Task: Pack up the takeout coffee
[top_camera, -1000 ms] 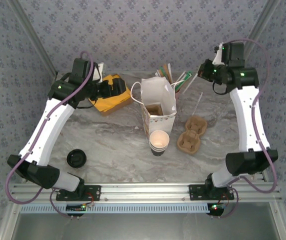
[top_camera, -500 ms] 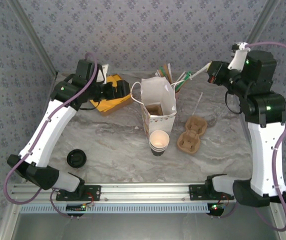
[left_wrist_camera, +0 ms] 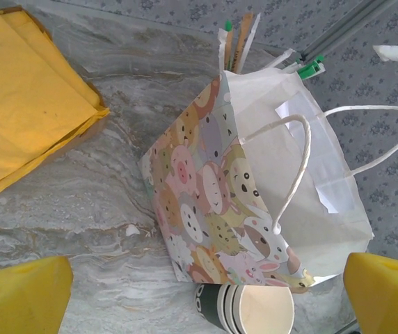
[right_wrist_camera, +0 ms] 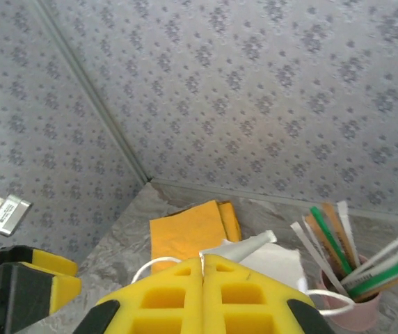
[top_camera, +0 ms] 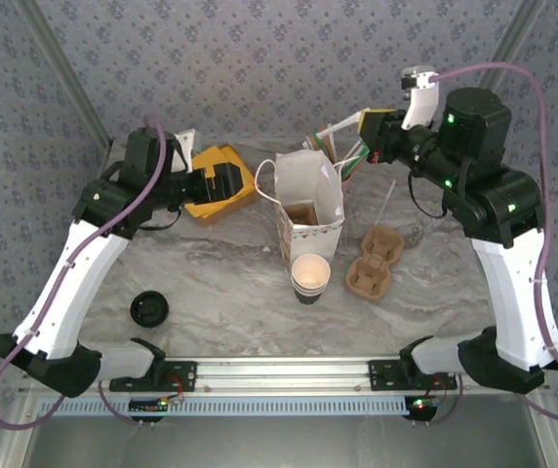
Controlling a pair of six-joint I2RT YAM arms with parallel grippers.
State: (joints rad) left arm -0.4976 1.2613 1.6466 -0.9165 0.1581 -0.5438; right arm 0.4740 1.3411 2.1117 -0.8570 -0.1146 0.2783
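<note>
takeout coffee (top_camera: 310,274) stands well apart from the left gripper (top_camera: 232,182).

Pastel animal-print bag (left_wrist_camera: 206,202); cream cup (left_wrist_camera: 255,313) w/ dark rings; yellow napkins (left_wrist_camera: 25,104)

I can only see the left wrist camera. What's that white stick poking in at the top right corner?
Observer: That stick is pinched in the right end effector, which is shut on it.
Kid: Is there anything on the table I can't see?
Observer: Yes, a brown carrier lies on the table just right of the cup, with both slots empty.
</note>
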